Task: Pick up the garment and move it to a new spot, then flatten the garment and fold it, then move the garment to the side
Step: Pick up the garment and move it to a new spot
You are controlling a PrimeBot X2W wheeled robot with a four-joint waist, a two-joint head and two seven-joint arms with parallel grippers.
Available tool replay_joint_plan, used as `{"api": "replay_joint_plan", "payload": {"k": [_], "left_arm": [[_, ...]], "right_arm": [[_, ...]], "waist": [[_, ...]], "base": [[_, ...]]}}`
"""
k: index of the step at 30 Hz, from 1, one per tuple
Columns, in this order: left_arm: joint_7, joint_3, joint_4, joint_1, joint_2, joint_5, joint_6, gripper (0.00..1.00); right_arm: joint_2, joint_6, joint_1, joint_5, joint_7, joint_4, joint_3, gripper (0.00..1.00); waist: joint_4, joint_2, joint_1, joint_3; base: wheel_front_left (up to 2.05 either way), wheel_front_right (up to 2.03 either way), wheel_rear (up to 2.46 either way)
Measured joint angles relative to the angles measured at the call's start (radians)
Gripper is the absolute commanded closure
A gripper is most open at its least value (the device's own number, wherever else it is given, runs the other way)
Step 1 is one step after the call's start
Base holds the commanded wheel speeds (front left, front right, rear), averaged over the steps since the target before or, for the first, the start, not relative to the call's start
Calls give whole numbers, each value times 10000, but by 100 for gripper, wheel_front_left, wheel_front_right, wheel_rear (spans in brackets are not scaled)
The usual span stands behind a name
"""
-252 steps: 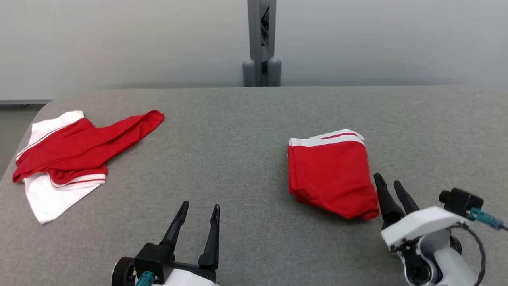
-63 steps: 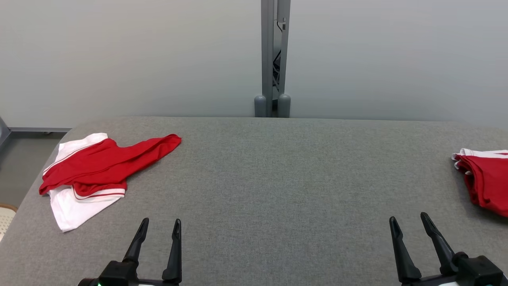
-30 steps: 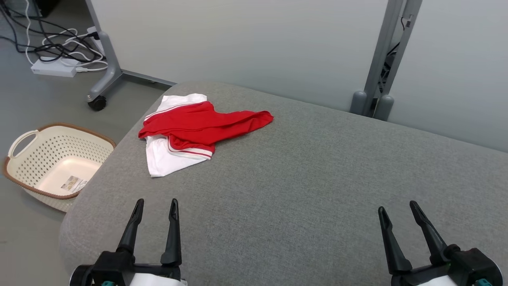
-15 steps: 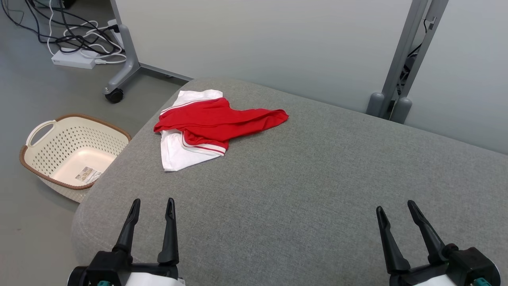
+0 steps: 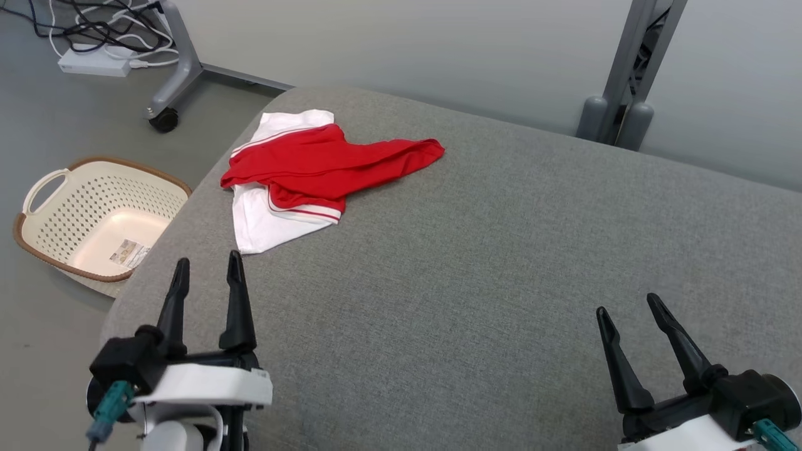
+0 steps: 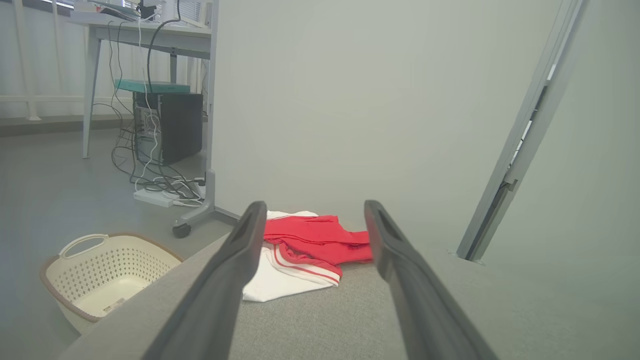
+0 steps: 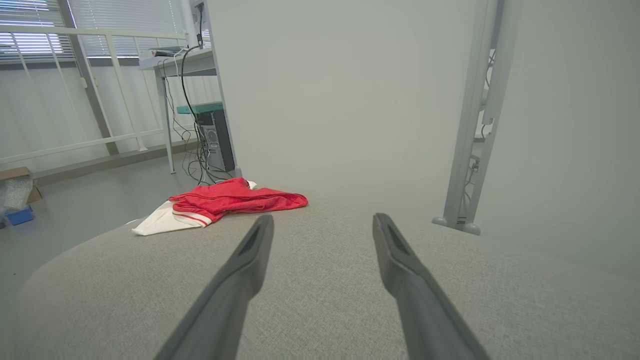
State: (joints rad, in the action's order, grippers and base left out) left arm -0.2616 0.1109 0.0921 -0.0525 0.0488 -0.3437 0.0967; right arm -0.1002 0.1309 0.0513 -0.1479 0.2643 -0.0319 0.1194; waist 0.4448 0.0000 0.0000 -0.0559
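Head view first: the garment (image 5: 313, 166), a red and white heap, lies crumpled at the far left corner of the grey table (image 5: 501, 250), just in from the edge, with a basket (image 5: 94, 194) on the floor beside that corner. Its red part runs long from the left edge across toward the table's middle, and a white flap trails down toward the robot. The left gripper (image 5: 208, 258) hangs over the near left edge, fingers spread with nothing between them, aimed up at that white flap: near it, not touching. The right gripper (image 5: 627, 303) sits at the near right, also spread and empty, well apart from the cloth, with a wide stretch of bare table between. Over to the left wrist view: the garment is dead ahead, framed right between the two fingers, white corner nearest, red bunched behind it. Now the right wrist view: the cloth lies up and to the left of its fingers, far across the table. My call: nothing is picked up yet, the left arm is clearly the nearer one, and a reach forward and down to the cloth looks like what the pickup needs. The right would have to cross the whole table.
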Motion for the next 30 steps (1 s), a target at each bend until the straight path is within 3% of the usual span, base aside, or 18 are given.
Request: {"api": "replay_joint_plan", "payload": {"k": [12,19,30], "left_arm": [[-15,-965,2228,-3316,4,-1149,-451,0],[-15,-1313,4761,-5582,-6,-1494,-959,0],[128,-1764,9110,-9147,454,-1149,-472,0]], "right_arm": [[-834,0,-952,107,0,171,150,0],[-1112,0,-1383,132,0,259,201,0],[-1448,0,-1928,240,0,280,215,0]], "waist": [[-527,0,0,-1720],[-845,0,0,-2727],[-1118,0,0,-3986]], "base": [[0,0,0],[0,0,0],[0,0,0]]}}
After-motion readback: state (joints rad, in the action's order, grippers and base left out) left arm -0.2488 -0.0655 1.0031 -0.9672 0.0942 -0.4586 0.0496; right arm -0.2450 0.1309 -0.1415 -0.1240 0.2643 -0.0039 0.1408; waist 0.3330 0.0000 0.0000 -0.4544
